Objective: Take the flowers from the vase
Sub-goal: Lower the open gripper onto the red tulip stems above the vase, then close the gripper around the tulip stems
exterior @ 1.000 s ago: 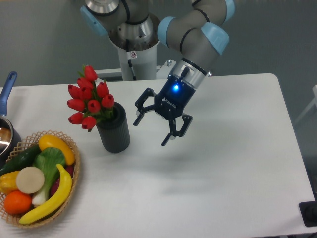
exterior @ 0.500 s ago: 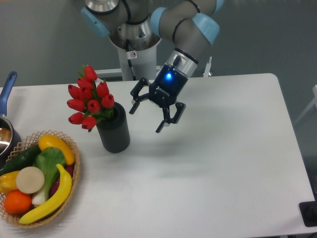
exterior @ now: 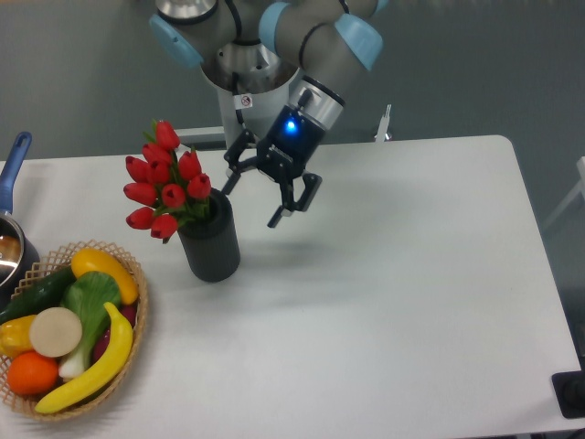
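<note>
- Flowers [exterior: 166, 188] standing in the vase [exterior: 209, 240], leaning out over its left rim.
- Gripper [exterior: 250, 204] spread wide, empty, hovering just right of the vase mouth.

The arm [exterior: 315, 41] is being angled down and leftward from its base, and the pincer [exterior: 259, 195] is being held spread wide, empty.
</note>
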